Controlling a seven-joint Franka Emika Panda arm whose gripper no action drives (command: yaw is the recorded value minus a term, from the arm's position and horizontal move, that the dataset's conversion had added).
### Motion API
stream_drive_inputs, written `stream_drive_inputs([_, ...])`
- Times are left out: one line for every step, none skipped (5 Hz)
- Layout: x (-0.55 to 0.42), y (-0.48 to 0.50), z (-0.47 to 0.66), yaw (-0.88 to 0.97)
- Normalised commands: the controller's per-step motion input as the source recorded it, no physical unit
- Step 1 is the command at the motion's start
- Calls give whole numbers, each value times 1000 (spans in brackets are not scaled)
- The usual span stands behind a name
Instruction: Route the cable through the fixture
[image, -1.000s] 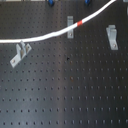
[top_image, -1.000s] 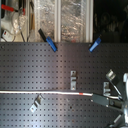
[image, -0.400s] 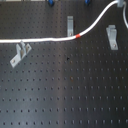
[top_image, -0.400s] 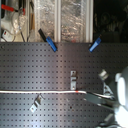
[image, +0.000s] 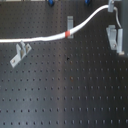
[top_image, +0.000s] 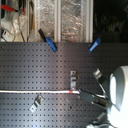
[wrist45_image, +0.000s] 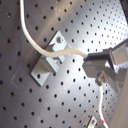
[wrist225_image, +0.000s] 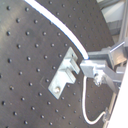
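Note:
The white cable (image: 35, 39) runs from the first exterior view's left edge to its red-orange band (image: 68, 34), then curves up to my gripper (image: 111, 7) at the top right. The gripper is shut on the cable. The band lies at the foot of the middle metal bracket (image: 70, 22); I cannot tell if the cable sits inside it. In the second exterior view the cable (top_image: 35, 92) lies straight and ends at the gripper (top_image: 89, 95). Both wrist views show the fingers (wrist45_image: 97, 64) (wrist225_image: 95, 67) clamping the cable beside a bracket (wrist45_image: 46, 66) (wrist225_image: 65, 76).
Two more brackets stand on the black perforated board (image: 65, 95): one at the first exterior view's left (image: 20, 53), one at its right (image: 114, 38). Two blue clamps (top_image: 50, 43) (top_image: 95, 45) sit at the board's far edge in the second exterior view. A thin white wire (wrist45_image: 102, 105) hangs from the gripper.
The gripper has moved toward the second exterior view's left with the cable. The cable has dropped from above the middle bracket to its foot, and the band has shifted slightly left.

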Motion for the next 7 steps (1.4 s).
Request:
stream_drive_inputs([0, 0, 0, -40])
stream_drive_inputs([0, 0, 17, 0])
stream_drive_inputs([-221, 50, 668, 0])
stream_drive_inputs([-352, 95, 530, 123])
stream_drive_inputs([-1, -2, -83, 0])
stream_drive_inputs([0, -20, -808, 169])
stream_drive_inputs([-51, 10, -195, 131])
